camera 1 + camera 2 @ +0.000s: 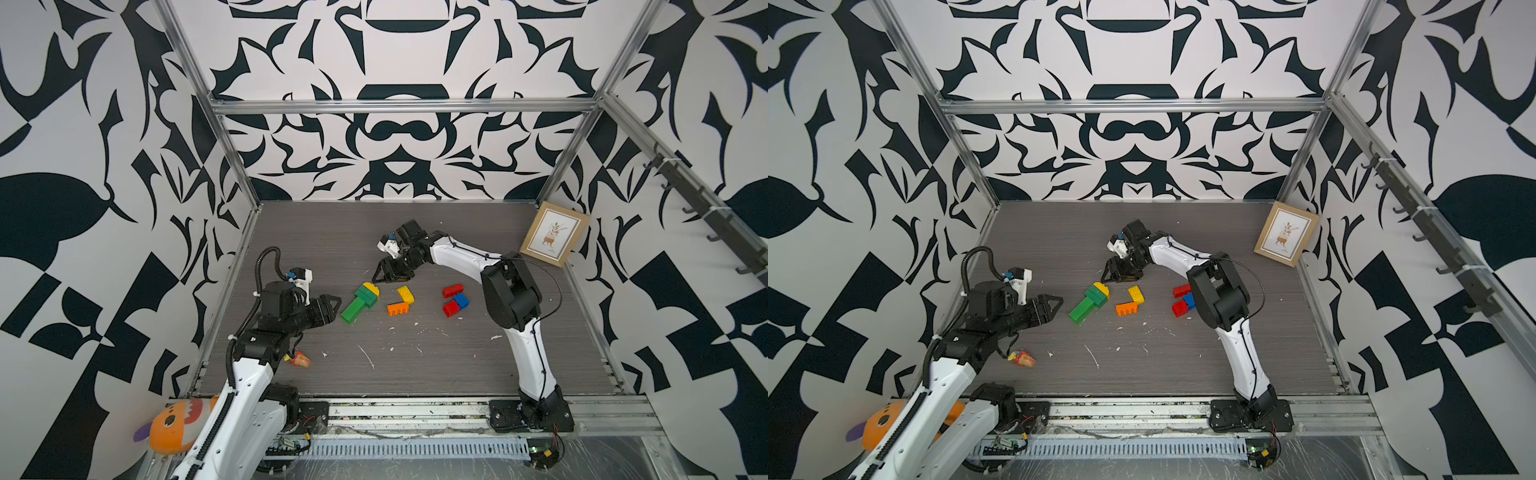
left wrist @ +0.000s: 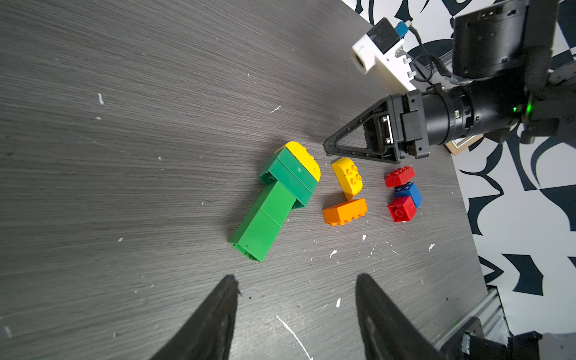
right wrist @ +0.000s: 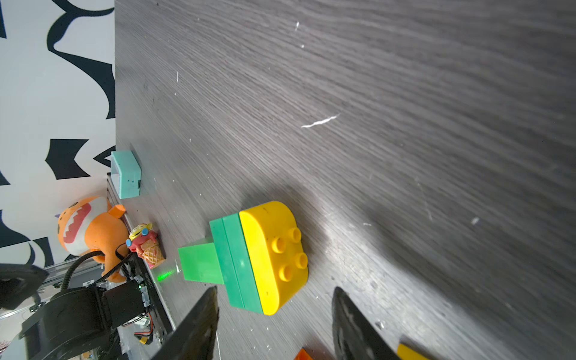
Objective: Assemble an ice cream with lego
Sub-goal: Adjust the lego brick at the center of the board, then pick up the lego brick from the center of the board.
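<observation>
1. Desk (image 1: 415,249): grey wood grain with white flecks, and all the lego lies on it mid-desk.
2. Right arm reaches in across the desk. Right end effector (image 1: 376,279) is low, with its tips just beside the yellow end of the lego stack. Its jaws are apart and nothing is clamped.
3. Left end effector (image 2: 296,279) sits near the green end of the stack without touching it. It is partly open and empty.
4. Plush toy (image 1: 174,424): orange, off the desk at the near left corner, partly behind the left arm.
5. Picture frame (image 1: 554,232): leans on the right wall at the far right of the desk.
6. Lego stack (image 1: 359,302): green bricks with a rounded yellow cap. It lies on its side, left of centre, between the two end effectors.
7. Orange brick (image 1: 397,308): on its side, right of the stack, touching the yellow brick.
8. Yellow brick (image 1: 405,294): loose, rounded, with its studs showing in the left wrist view.
9. Red and blue bricks (image 1: 457,300): two red with a blue between, clustered and touching, further right.
10. Cone toy (image 1: 300,359): small, near left of the desk by the left arm.
</observation>
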`<action>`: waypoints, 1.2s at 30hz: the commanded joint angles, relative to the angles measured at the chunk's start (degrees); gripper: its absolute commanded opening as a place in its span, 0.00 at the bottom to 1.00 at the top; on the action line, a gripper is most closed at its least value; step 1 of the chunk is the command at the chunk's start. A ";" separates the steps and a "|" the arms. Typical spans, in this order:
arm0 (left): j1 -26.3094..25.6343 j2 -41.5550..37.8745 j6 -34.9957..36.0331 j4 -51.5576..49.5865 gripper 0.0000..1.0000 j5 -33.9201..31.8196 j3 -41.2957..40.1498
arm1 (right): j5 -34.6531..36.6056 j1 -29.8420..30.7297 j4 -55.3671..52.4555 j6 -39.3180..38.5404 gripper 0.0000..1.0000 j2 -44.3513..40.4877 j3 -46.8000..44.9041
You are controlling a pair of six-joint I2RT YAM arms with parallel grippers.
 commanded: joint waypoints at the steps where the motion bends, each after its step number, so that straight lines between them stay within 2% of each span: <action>1: 0.07 0.92 -2.08 2.85 0.63 3.14 -1.43 | 5.84 0.15 0.81 -1.61 0.60 -10.04 -5.53; 4: -2.39 3.62 -2.24 6.69 0.63 6.00 -1.67 | 12.10 0.13 2.39 -2.52 0.60 -19.05 -15.54; 6: -5.30 5.54 -2.08 6.73 0.63 4.51 -0.74 | 17.60 0.04 2.78 -2.95 0.61 -24.92 -21.44; 11: -8.72 8.70 -2.94 9.63 0.63 2.57 -0.08 | 33.34 -0.63 -5.28 -2.41 0.66 -36.24 -30.98; 15: -12.31 13.30 -2.59 12.61 0.64 1.05 1.64 | 37.99 -4.81 -4.83 -1.15 0.71 -42.69 -37.96; 20: -12.43 15.59 -2.75 14.90 0.64 1.16 1.97 | 41.03 -6.55 -7.21 -4.32 0.68 -39.21 -36.86; 22: -12.43 15.86 -1.59 14.53 0.64 0.65 2.21 | 40.98 -7.44 -5.76 -4.66 0.63 -38.35 -37.06; 26: -12.43 15.74 -1.12 14.19 0.64 -0.24 2.74 | 39.86 -9.17 -4.75 -5.81 0.58 -35.80 -36.35; 30: -12.43 15.79 -0.92 13.93 0.64 -0.13 2.85 | 38.31 -10.15 -4.41 -6.95 0.48 -32.79 -35.80; 36: -12.43 15.87 -0.49 13.84 0.64 -0.80 2.13 | 37.71 -11.84 -3.31 -6.98 0.47 -31.74 -37.37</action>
